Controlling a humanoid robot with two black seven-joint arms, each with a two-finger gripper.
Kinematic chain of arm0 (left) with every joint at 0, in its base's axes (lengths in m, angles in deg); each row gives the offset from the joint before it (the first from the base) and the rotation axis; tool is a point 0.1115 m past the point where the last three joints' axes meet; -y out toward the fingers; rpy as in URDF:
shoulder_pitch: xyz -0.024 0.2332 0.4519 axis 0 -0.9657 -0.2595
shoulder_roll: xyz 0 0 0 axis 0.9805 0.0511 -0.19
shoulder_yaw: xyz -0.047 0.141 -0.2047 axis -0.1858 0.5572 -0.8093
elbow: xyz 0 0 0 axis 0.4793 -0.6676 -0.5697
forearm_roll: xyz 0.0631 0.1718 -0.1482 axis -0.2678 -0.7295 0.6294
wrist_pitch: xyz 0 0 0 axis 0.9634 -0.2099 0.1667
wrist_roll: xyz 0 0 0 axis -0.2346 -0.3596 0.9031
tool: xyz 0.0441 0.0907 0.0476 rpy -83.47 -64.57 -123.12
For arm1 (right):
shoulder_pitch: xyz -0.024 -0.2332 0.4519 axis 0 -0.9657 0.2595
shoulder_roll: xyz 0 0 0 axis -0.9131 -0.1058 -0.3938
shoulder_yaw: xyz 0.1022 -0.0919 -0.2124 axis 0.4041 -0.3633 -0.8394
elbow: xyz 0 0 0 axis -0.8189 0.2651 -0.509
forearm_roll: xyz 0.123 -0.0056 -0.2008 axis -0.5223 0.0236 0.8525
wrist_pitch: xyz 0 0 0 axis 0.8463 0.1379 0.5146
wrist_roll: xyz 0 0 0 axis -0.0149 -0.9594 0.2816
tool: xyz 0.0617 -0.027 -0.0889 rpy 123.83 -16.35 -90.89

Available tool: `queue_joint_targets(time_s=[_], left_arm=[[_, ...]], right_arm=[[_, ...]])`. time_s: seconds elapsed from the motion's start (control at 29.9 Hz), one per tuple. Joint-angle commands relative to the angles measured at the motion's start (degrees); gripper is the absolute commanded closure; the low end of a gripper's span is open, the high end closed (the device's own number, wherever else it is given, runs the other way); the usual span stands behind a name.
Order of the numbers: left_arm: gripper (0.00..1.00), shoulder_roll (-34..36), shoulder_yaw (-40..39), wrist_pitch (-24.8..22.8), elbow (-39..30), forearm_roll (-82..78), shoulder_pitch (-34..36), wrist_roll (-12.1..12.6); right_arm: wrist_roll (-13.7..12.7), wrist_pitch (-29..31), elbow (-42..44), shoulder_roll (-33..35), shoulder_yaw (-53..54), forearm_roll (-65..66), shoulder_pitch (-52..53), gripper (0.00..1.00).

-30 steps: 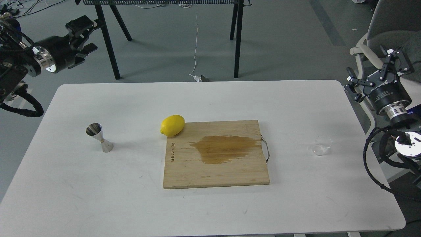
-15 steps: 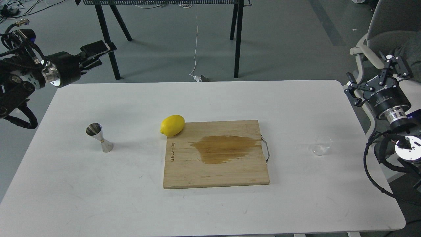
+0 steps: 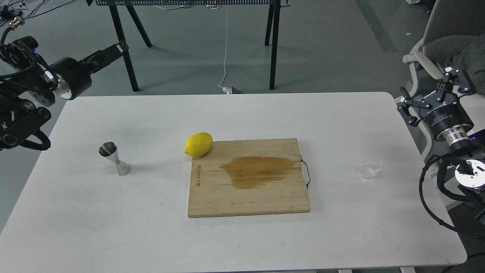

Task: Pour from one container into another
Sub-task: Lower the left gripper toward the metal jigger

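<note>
- Small clear glass cup [image 3: 370, 167] standing upright on the white table [image 3: 235, 242], near its right edge, well right of the board's metal handle.
- Right gripper [image 3: 432, 89] hanging off the table's right edge, above and to the right of the glass cup, well apart from it; fingers spread wide, holding nothing.
- Small shiny steel hourglass-shaped jigger [image 3: 114, 158] standing on the left part of the table, leaning a little, wide mouth up and to the left.
- Left gripper [image 3: 113, 50] raised beyond the table's far left corner, well apart from the jigger, pointing right; seen side-on as one dark bar, so impossible to tell whether spread or closed.
- Rectangular bamboo cutting board [image 3: 212, 197] lying flat mid-table between jigger and glass cup, with a dark wet stain [image 3: 257, 171] across its middle.
- Yellow lemon [image 3: 198, 144] resting at the board's far left corner, touching its edge.
</note>
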Motion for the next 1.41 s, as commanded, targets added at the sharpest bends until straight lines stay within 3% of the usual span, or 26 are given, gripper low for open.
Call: queue_joint_targets(time_s=[0.0, 0.5, 1.37], left_arm=[[0.0, 0.88, 0.14, 5.8, -0.16, -0.02, -3.04, 0.0], [0.01, 2.64, 0.23, 23.36, -0.6, -0.37, -13.5, 0.0], [0.01, 1.85, 0.06, 23.36, -3.32, -0.73, -23.08, 0.0]], right_arm=[[0.0, 0.0, 0.35, -0.15, 0.0, 0.0, -0.38, 0.01], [0.0, 0.0, 1.23, -1.9, -0.08, 0.08, -0.9, 0.01], [0.0, 0.0, 1.67, -1.99, -0.08, 0.17, -1.17, 0.01]])
